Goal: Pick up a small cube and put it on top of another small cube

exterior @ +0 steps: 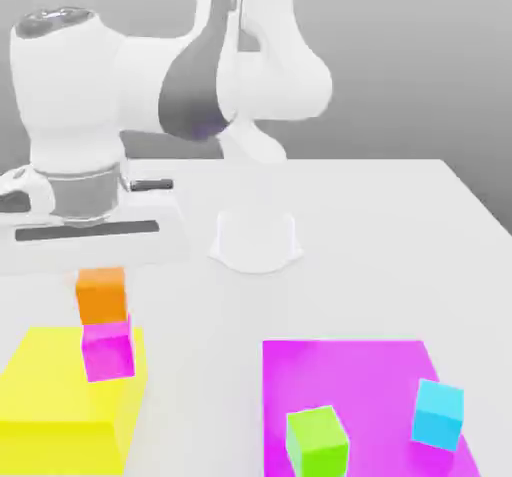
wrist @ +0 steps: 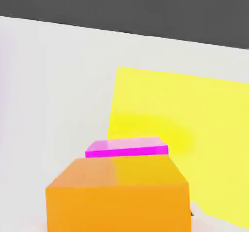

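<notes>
Directly below your claw sits the orange cube, level and close under the hand, so that it can be lowered straight or left standing; whether the claw is apart, together or clamped on it, you cannot tell from here; just beneath the orange cube is the magenta cube, its upper face serving as the seat, and the two look to be touching, though slightly offset, which seems enough overlap to bear the load; lower still, the yellow block carries the magenta cube near one edge, a raised base that likely calls for a gentle, upright retreat, since a sideways nudge could topple the pair; farthest from the claw, toward the exterior view's right, the flat magenta square holds the green cube and the cyan cube, both safely apart from your stack.
</notes>
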Robot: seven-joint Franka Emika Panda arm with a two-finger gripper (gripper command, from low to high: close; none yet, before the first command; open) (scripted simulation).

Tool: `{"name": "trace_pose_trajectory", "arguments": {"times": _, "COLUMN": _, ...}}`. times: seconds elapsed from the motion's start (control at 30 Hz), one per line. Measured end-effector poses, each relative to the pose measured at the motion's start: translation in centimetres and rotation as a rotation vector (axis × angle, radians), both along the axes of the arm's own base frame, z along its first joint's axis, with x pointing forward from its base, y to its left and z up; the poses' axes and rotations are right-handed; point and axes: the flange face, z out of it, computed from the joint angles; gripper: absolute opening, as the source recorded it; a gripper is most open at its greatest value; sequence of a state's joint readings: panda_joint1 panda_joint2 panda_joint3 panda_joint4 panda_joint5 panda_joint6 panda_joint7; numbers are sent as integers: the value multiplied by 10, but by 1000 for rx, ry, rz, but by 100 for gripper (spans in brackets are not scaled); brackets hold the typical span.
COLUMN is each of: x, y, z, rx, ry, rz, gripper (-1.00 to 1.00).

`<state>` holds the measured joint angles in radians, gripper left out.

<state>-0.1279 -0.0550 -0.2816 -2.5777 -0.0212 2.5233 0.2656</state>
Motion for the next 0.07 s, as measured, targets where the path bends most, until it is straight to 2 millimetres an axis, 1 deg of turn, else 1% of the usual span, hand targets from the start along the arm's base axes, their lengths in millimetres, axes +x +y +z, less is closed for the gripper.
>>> {"name": "trace_pose_trajectory", "arguments": {"times": 0.07, "x": 0, "y": 0, "z": 0, "rx": 0, "ry": 0, "rz": 0, "gripper": 100}}
